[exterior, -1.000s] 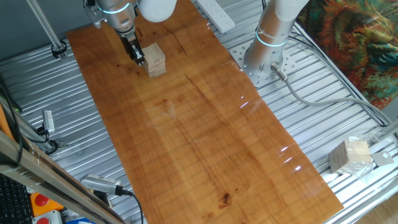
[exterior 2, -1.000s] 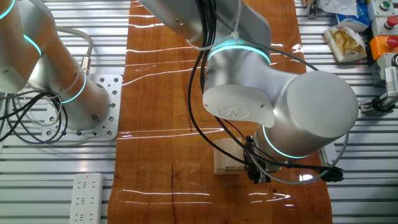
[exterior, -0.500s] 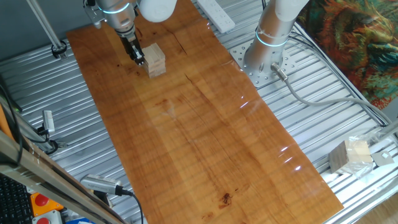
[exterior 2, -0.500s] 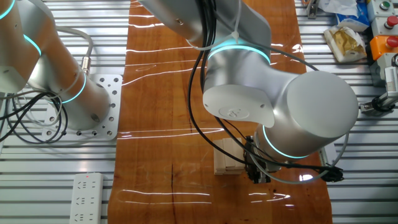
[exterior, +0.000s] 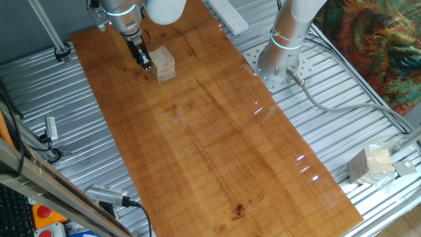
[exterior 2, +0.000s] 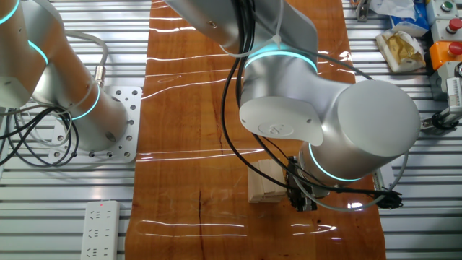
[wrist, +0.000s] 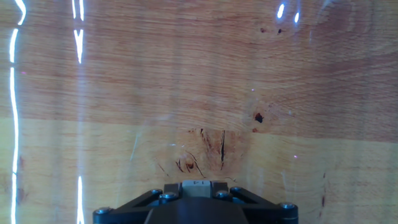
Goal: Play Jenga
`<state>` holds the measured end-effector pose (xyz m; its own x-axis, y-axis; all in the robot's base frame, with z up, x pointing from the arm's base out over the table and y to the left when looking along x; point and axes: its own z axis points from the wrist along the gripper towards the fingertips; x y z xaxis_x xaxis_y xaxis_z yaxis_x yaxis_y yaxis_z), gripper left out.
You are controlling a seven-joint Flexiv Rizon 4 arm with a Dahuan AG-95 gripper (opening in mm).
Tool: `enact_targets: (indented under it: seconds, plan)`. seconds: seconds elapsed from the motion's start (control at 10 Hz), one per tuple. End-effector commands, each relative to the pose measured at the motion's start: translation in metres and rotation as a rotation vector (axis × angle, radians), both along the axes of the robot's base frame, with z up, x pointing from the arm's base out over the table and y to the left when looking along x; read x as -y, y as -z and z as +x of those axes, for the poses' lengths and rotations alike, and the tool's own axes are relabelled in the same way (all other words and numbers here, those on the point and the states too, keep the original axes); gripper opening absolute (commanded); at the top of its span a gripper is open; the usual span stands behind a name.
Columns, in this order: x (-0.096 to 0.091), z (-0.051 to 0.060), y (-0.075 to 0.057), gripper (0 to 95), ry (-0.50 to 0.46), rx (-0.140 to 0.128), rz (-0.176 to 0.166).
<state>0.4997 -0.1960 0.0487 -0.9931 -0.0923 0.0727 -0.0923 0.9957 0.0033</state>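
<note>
One Jenga stack (exterior: pixel 164 62) sits on the wooden table (exterior: pixel 210 131) just beside my gripper (exterior: pixel 146 64) — whether my jaws are clenched, I cannot tell.

The claw (exterior: pixel 146 63) hides its fingertips behind the arm. The Jenga (exterior 2: pixel 265 180) beside it is half covered, layers unreadable.

A glossy brown wooden table (exterior: pixel 217 138) — with the Jenga (exterior: pixel 164 63) stack standing near one end.
</note>
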Motion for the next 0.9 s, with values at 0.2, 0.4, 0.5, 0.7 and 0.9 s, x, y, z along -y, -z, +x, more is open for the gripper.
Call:
enact_targets:
  seconds: [0.2, 0.4, 0.5, 0.7, 0.9]
  plan:
    - [0.0002, 0.0001, 0.0007, 0.0, 0.001, 0.002, -0.002]
    - [0.0003, 0.0003, 0.0014, 0.0, 0.0, 0.003, -0.002]
    - [0.0003, 0.0013, 0.0016, 0.0, 0.001, 0.002, -0.002]
    - [0.0002, 0.0029, 0.0014, 0.0, 0.001, 0.002, -0.001]
    - [0.0001, 0.0039, 0.0018, 0.0, -0.001, 0.002, -0.002]
